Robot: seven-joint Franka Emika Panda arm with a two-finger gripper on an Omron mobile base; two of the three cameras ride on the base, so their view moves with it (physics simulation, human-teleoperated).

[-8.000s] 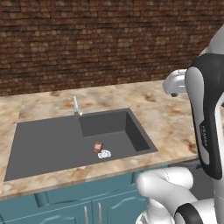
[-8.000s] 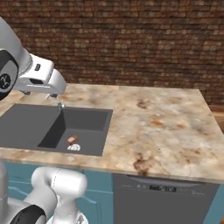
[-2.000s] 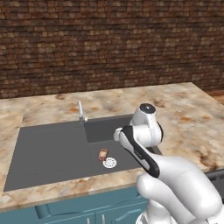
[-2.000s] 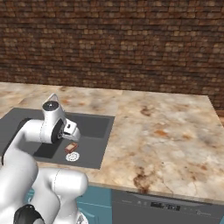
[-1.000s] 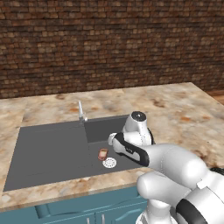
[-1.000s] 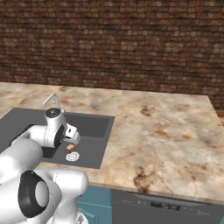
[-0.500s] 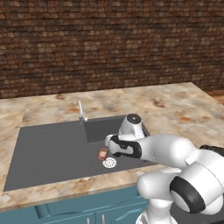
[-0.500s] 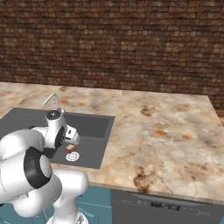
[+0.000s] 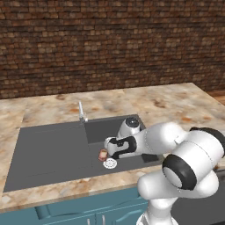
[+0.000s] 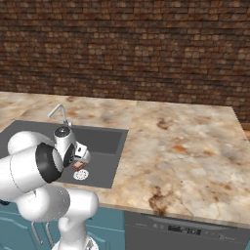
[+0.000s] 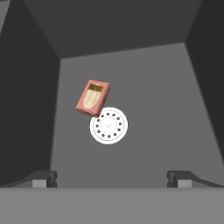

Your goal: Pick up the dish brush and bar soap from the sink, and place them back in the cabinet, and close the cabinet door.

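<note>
The bar soap [image 11: 92, 97], a small reddish block with a paler face, lies on the floor of the deeper section of the dark grey sink [image 9: 48, 154], touching the white drain disc [image 11: 109, 125]. My gripper [image 11: 113, 179] hangs open well above and beside the soap, with nothing between its fingertips [image 11: 41, 178]. From the base views the gripper [image 9: 107, 149] reaches down towards the basin right over the soap [image 9: 103, 154]; the same gripper [image 10: 79, 160] and soap [image 10: 78, 166] show from the other side. The dish brush, the cabinet and the cabinet door are out of view.
A silver faucet [image 9: 81, 112] stands behind the basin. The basin's steep walls [image 11: 30, 109] lie below the hand. Marble counter [image 10: 185, 146] stretches to the right, a brick wall [image 9: 110, 44] runs behind, and low teal cupboards [image 9: 88, 211] and a dishwasher [image 10: 185, 229] sit below.
The arm has folded lower and the hand has moved over the deep basin towards the soap. The jaws have stayed open; the soap has not moved.
</note>
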